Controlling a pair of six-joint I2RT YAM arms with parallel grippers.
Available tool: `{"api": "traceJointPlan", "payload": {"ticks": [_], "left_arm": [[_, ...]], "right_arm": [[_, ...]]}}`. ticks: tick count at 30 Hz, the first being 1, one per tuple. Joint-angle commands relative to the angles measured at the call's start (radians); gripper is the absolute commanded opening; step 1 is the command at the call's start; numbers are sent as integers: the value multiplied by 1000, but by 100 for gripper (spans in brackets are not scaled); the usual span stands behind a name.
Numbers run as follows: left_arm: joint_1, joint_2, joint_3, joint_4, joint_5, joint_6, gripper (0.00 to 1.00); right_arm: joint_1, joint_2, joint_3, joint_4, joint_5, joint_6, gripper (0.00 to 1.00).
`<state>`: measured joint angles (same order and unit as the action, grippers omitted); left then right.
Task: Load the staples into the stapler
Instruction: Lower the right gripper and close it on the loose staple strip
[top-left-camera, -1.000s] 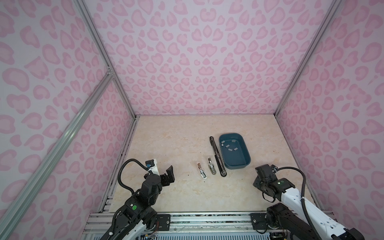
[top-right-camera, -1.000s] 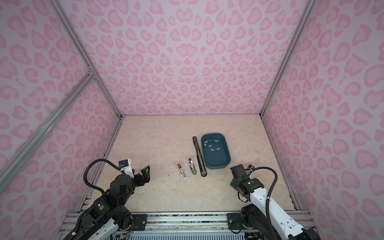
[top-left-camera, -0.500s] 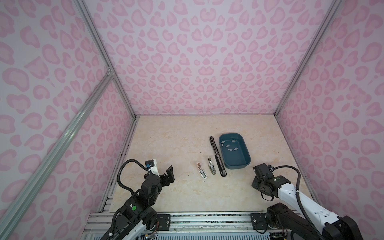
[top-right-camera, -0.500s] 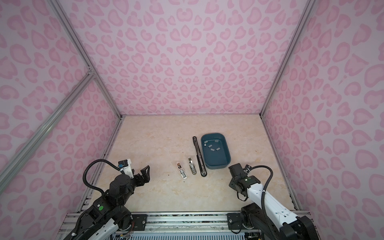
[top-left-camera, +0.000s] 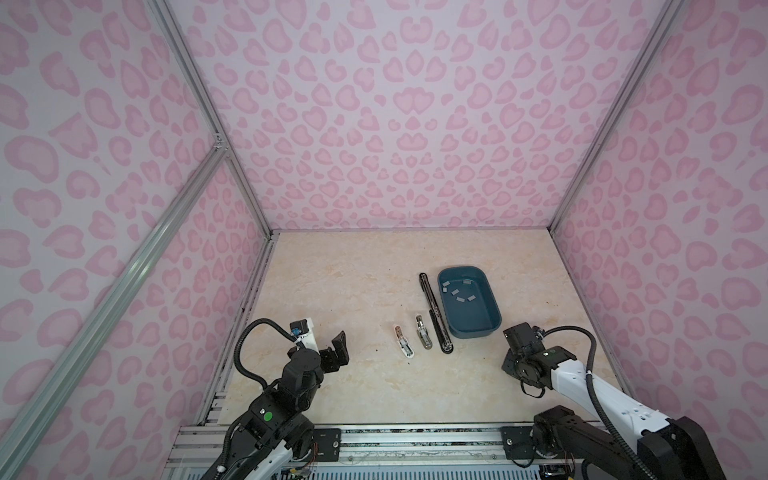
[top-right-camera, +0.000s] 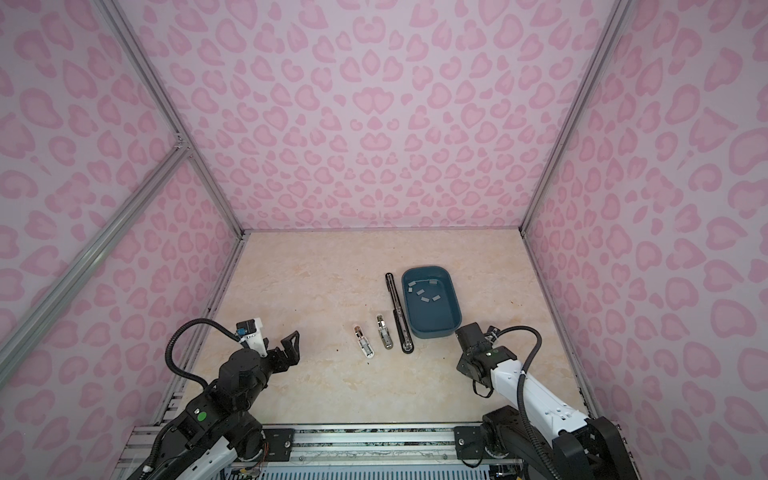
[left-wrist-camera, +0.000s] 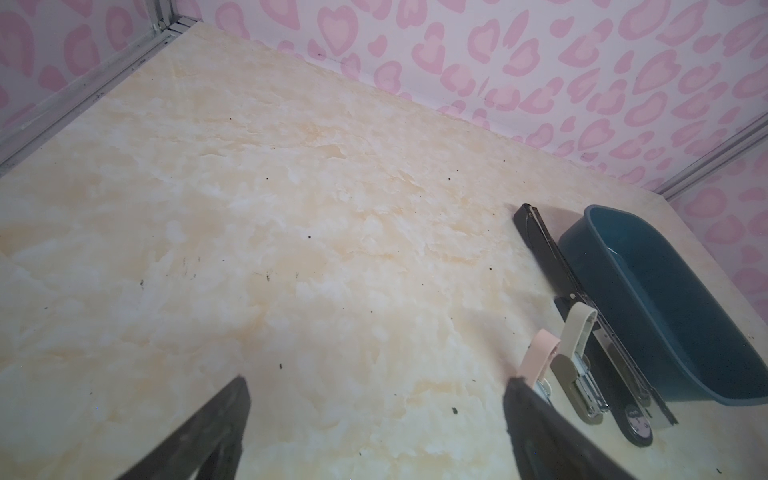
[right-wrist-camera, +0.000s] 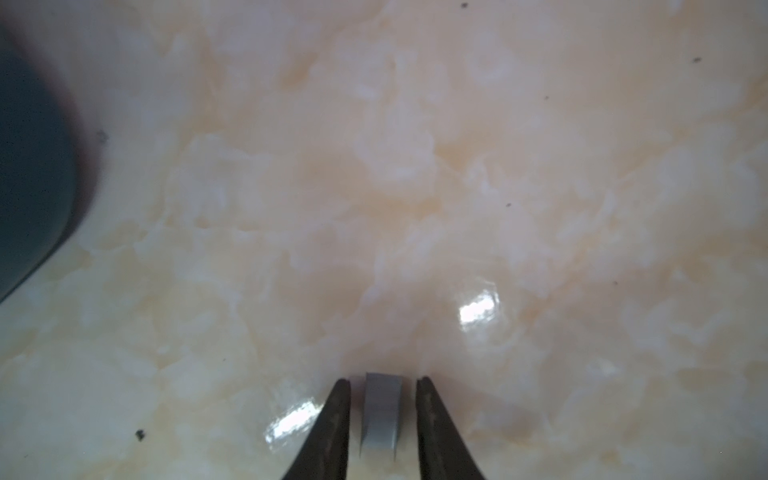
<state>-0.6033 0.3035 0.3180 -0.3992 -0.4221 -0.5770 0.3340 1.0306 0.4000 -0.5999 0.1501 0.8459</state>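
Several light-grey staples (top-left-camera: 457, 291) (top-right-camera: 424, 291) lie in the teal tray (top-left-camera: 473, 331) (top-right-camera: 434, 331). One staple strip (right-wrist-camera: 380, 411) lies on the table between the fingers of my right gripper (right-wrist-camera: 382, 380), with a thin gap on each side; the jaws are narrowly open. In both top views this gripper points down just right of the tray's near corner, its tips hidden under the wrist (top-left-camera: 519, 334). A long black stapler (top-left-camera: 434, 316) (left-wrist-camera: 540, 245), a small grey stapler (top-left-camera: 423, 336) (left-wrist-camera: 575, 336) and a small pink stapler (top-left-camera: 403, 341) (left-wrist-camera: 540, 353) lie left of the tray. My left gripper (top-left-camera: 328, 349) (left-wrist-camera: 376, 380) hangs wide open and empty near the front left.
Pink patterned walls with aluminium posts close in the marble-look table on three sides. The tray's dark wall (right-wrist-camera: 29, 166) stands close beside the right gripper. A metal rail (top-left-camera: 395, 432) runs along the front edge.
The right wrist has shifted a little toward the tray's near corner and tipped downward. The left arm has not moved.
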Motion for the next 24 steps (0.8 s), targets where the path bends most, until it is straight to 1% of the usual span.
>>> {"api": "traceJointPlan", "payload": {"ticks": [1,5,7,9,11,13,20,24], "left_arm": [[0,-2,-3,-1,0,-7,96],[0,-4,-3,-1,2,-7,96],[0,-6,-3,-2,2,-7,96],[0,-7,-3,-3,1,-7,96],[0,-9,-3,-3,2,-7,96],[0,-9,-4,-3,2,-7,96],[0,-9,-6,-3,2,-8,96],[0,-9,-4,-3,2,-9,96]], "right_arm": [[1,8,-14,0,-67,8,29],[1,14,-16,9,-72,12,30],[1,16,-16,10,-77,13,28],[1,16,-16,11,-82,15,26],[1,16,-16,12,-81,15,20],[1,17,-16,13,-80,13,17],[1,27,10,-20,-69,-1,16],[2,-11,42,-56,-54,-14,15]]}}
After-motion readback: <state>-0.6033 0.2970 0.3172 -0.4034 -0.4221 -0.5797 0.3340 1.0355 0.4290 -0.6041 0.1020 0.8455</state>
